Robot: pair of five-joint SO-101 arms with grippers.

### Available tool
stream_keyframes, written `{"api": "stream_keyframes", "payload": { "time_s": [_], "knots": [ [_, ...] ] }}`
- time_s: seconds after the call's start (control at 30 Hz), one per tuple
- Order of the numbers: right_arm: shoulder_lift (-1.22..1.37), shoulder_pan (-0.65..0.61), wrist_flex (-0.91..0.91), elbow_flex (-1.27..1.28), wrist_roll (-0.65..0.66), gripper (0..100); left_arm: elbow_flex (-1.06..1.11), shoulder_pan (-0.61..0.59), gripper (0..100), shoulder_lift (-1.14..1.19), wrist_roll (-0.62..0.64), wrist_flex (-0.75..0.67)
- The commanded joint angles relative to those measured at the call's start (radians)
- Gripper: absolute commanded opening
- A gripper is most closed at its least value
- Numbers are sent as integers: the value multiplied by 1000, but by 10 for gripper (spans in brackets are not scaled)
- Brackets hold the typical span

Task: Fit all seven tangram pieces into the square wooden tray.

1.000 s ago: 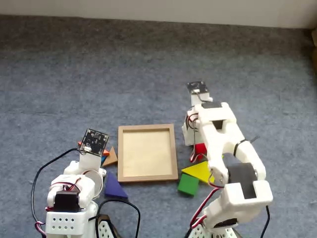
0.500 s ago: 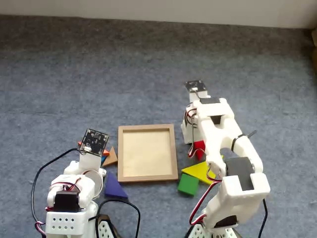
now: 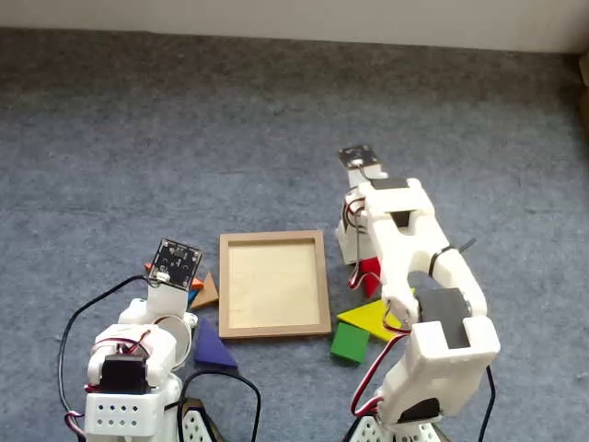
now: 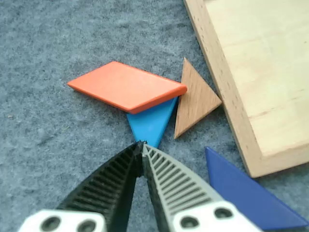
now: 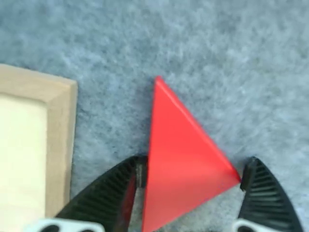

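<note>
The square wooden tray (image 3: pixel 272 238) lies between the two arms with nothing in it. My right gripper (image 5: pixel 190 171) is open and straddles the red triangle (image 5: pixel 178 159), one finger (image 5: pixel 116 195) by its long edge and the other at its corner, just right of the tray (image 5: pixel 60 121). The red triangle (image 3: pixel 370 274) lies flat on the carpet. My left gripper (image 4: pixel 141 145) is shut and empty, with its tips at the point of the light blue triangle (image 4: pixel 152 121). An orange parallelogram (image 4: pixel 126 87) overlaps that triangle. A wood-coloured triangle (image 4: pixel 194 99) touches the tray (image 4: pixel 227 96).
A dark blue triangle (image 4: pixel 241 198) lies by the tray's near left corner (image 3: pixel 214 348). A yellow triangle (image 3: pixel 370 318) and a green square (image 3: pixel 350 343) lie under the right arm, near the tray's lower right corner. Grey carpet extends all around.
The right arm has stretched a little farther from its base, toward the far side, and its wrist has shifted slightly left. The red triangle and the left arm have not moved.
</note>
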Motion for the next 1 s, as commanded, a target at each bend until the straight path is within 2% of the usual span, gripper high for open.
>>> {"api": "stream_keyframes", "payload": {
  "time_s": [0.0, 0.2, 0.67, 0.73, 0.87, 0.97],
  "knots": [
    [-7, -27, 2, -53, 17, 299, 21, -8, 7, -31, -8, 5],
    [-13, -7, 4, -53, 17, 221, 21, -8, 7, -31, -8, 5],
    [-15, -5, 59, -59, -81, 221, 21, -8, 7, -31, -8, 5],
    [-15, -5, 62, -61, -104, 228, 21, -8, 7, -31, -8, 5],
    [-15, 8, 96, -62, -132, 303, 21, -8, 7, -31, -8, 5],
    [-13, 13, 102, -62, -132, 311, 21, -8, 7, -31, -8, 5]
  ]
}}
